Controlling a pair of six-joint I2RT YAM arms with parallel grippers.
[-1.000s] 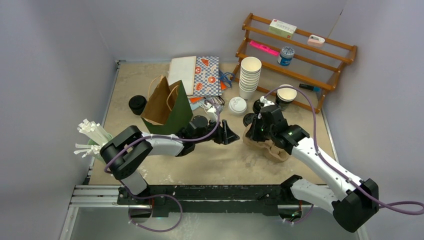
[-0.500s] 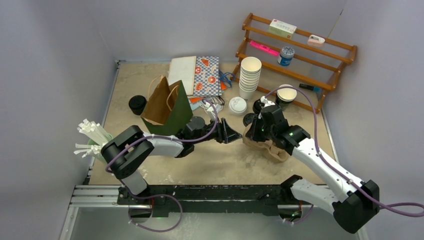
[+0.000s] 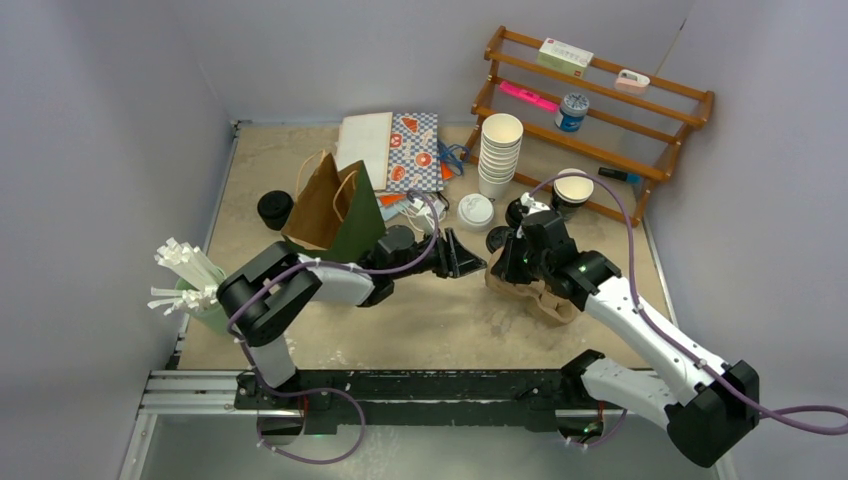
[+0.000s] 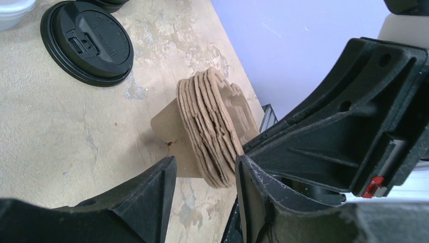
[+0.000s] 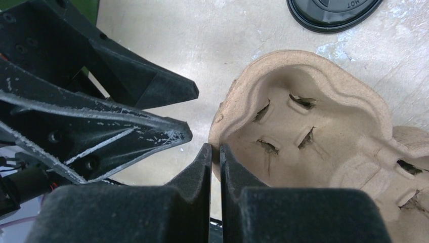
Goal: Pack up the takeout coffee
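Note:
A dark cup with a pale round top (image 3: 573,190), which looks like the takeout coffee, stands by the foot of the wooden shelf, away from both grippers. A stack of brown moulded cup carriers (image 3: 540,292) lies at the table's middle right and also shows in the left wrist view (image 4: 212,129). My right gripper (image 5: 215,152) is shut on the rim of the top carrier (image 5: 303,126). My left gripper (image 4: 205,177) is open, its jaws either side of the stack's near edge, fingertips (image 3: 470,262) just left of the stack.
A black lid (image 4: 86,43) lies on the table beyond the carriers. A green and brown paper bag (image 3: 340,210) stands at the left. Stacked white cups (image 3: 498,155), a loose white lid (image 3: 475,211), a black cup (image 3: 274,208) and a wooden shelf (image 3: 600,110) are at the back.
My left gripper has moved right, up to the edge of the carrier stack. The right gripper has stayed shut on the carrier rim.

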